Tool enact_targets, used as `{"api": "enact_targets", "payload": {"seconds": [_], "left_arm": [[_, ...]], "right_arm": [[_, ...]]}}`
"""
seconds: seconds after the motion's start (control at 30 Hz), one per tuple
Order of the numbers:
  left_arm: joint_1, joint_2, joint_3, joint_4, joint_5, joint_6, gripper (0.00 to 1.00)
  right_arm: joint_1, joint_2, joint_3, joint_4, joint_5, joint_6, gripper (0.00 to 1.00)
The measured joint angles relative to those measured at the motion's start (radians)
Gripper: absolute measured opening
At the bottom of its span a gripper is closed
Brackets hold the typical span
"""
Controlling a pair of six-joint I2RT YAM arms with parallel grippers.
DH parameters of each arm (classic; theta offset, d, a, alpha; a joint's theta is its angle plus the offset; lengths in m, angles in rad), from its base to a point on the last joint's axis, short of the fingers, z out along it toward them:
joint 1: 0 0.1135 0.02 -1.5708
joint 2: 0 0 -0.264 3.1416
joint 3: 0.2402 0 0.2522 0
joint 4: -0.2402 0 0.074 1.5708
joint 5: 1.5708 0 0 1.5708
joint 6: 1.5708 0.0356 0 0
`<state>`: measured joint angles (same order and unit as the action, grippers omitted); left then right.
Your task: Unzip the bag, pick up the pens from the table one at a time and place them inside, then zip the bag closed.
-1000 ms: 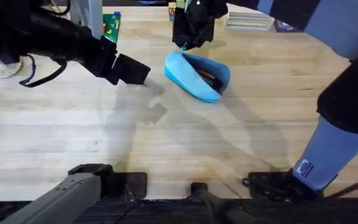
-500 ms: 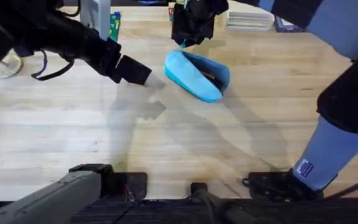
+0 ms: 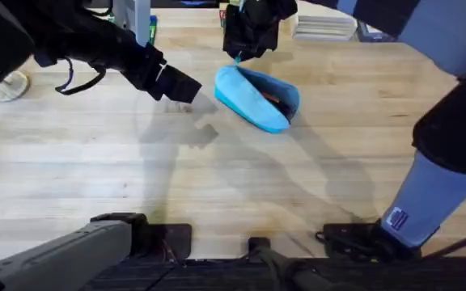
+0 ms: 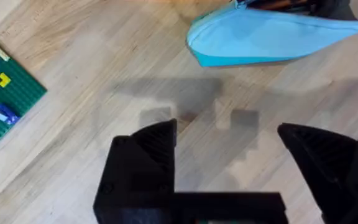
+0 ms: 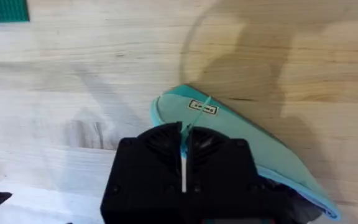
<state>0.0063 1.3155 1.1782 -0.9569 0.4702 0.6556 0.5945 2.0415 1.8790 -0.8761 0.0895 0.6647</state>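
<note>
The bag (image 3: 257, 98) lies on the counter (image 3: 241, 178) toward the far side, a little right of the middle, its zipper gaping so that dark pens show inside the opening. The right claw (image 3: 239, 55) hangs at the bag's far left end, its fingers together on a thin teal strip, the zipper pull (image 5: 184, 163), as the right wrist view shows; a small label on the bag's end sits just beyond the fingers. The left claw (image 3: 186, 91) hovers over bare wood just left of the bag, not touching it, its fingers (image 4: 145, 163) well apart with nothing between them. A green brick baseplate (image 4: 2, 106) with small coloured bricks lies on the counter farther left and back, and a stack of flat pale items (image 3: 324, 26) rests at the far edge to the right of the bag.
</note>
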Motion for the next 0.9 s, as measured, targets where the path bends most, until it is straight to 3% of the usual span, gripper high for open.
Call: {"api": "enact_targets", "payload": {"seconds": [0.3,0.47,0.8,0.9], "left_arm": [[0.000,0.000,0.000,-0.016,0.005,0.010,0.995],[0.010,0.000,0.000,-0.016,0.029,0.092,0.993],[0.157,0.000,0.000,-0.026,0.311,0.335,0.993],[0.169,0.000,0.000,-0.026,0.365,0.395,0.991]], "right_arm": [[0.000,0.000,0.000,0.000,0.000,0.000,0.033],[0.000,0.000,0.001,0.000,0.000,0.000,0.032],[0.000,0.000,0.002,0.000,0.000,0.000,0.033],[0.000,0.000,0.002,0.000,0.000,0.000,0.032]]}}
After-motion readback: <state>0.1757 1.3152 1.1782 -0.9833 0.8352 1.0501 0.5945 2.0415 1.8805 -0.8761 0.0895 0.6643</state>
